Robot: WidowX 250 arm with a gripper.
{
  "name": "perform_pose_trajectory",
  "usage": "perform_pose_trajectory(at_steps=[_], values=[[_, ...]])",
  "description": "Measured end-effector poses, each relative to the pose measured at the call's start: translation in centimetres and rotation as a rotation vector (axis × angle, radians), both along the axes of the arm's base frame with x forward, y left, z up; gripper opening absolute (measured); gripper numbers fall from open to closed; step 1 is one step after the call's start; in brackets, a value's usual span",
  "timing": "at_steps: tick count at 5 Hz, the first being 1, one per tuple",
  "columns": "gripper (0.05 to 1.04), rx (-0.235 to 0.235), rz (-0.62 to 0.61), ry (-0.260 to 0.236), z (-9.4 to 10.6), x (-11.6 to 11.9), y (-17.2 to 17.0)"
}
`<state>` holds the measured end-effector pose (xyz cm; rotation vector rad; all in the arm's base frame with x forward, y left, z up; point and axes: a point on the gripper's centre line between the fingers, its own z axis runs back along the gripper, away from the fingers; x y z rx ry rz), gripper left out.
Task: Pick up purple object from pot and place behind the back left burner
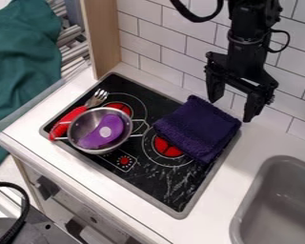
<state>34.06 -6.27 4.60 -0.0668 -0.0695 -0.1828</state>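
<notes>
Purple object (pixel 118 125) lies in metal pot (pixel 82 122), plump, curved, pale spot near middle. Gripper (pixel 230 109) hangs spread wide, grasping nothing.

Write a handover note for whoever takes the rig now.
Tool: open, holding nothing, by the tiled wall, right of the cooktop's back edge.
Purple toy: in the metal pot.
Back left burner: likely the red one just behind the pot, partly covered by it.
Done: nothing of the move.
Left: lift the toy out, set it behind that burner. The fork lies close by; the dark purple cloth is probably not the target.
</notes>
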Motion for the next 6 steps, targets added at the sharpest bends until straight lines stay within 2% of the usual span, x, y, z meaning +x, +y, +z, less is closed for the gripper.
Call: perform_pose_trajectory(at_steps=[1,2,3,4,5,6], values=[[1.007,0.007,0.005,0.044,-1.3,-0.7,0.2],[1.007,0.03,0.045,0.062,-1.7,-2.3,2.1],[1.007,0.054,0.118,0.048,-0.6,-3.2,6.0],[1.007,0.067,0.181,0.069,-0.9,-4.5,9.1],[1.007,0.083,0.25,0.089,-1.4,-5.7,12.7],[1.007,0.07,0.283,0.131,-3.7,-6.4,14.9]])
